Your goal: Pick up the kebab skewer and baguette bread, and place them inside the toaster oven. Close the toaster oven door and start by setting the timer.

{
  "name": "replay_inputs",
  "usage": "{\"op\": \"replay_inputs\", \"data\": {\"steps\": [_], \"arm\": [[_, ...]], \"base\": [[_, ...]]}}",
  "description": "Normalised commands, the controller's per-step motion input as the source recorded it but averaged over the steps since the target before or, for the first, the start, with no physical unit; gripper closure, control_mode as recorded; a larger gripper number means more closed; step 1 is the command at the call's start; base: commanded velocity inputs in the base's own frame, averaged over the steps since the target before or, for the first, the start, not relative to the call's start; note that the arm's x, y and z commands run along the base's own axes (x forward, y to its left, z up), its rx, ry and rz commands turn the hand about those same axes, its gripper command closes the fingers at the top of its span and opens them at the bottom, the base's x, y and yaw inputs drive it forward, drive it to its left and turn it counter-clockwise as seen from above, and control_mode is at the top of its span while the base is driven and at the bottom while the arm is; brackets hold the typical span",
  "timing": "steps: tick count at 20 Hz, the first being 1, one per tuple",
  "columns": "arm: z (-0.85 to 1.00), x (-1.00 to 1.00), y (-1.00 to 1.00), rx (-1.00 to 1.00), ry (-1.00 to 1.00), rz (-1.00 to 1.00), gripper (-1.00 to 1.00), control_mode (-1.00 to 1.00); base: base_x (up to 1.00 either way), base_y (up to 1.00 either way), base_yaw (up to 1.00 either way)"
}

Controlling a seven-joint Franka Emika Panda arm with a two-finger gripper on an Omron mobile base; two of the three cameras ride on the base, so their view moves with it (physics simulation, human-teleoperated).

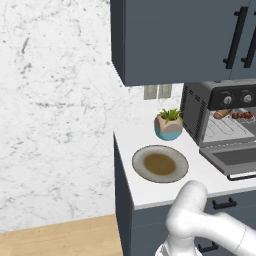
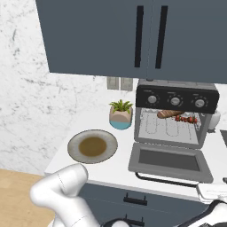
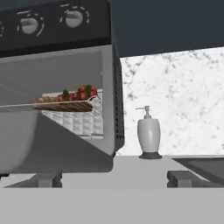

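White counter (image 2: pixel 119 166) holds plate (image 2: pixel 92 146), plant (image 2: pixel 121 114), open toaster oven (image 2: pixel 175 117).

And here's the arm (image 1: pixel 200 220): glossy white all over, built from fat rounded segments, smooth as moulded plastic. From the left base view it shows a bulbous, domed elbow joint flowing into a thick cylindrical link. The right base view gives another rounded white shoulder shape, with a dark, near-black band at the joint low down. No cables, screws or markings can be made out.
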Motion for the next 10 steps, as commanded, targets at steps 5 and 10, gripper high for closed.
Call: {"op": "replay_inputs", "data": {"steps": [5,10], "arm": [[0.81,-0.27,0.00,0.00,-0.23,0.03,-1.00,-1.00],[0.93,-0.49,0.01,0.00,-0.15,0.00,-1.00,-1.00]], "base": [[0.00,0.00,0.00],[0.00,0.00,0.00]]}}
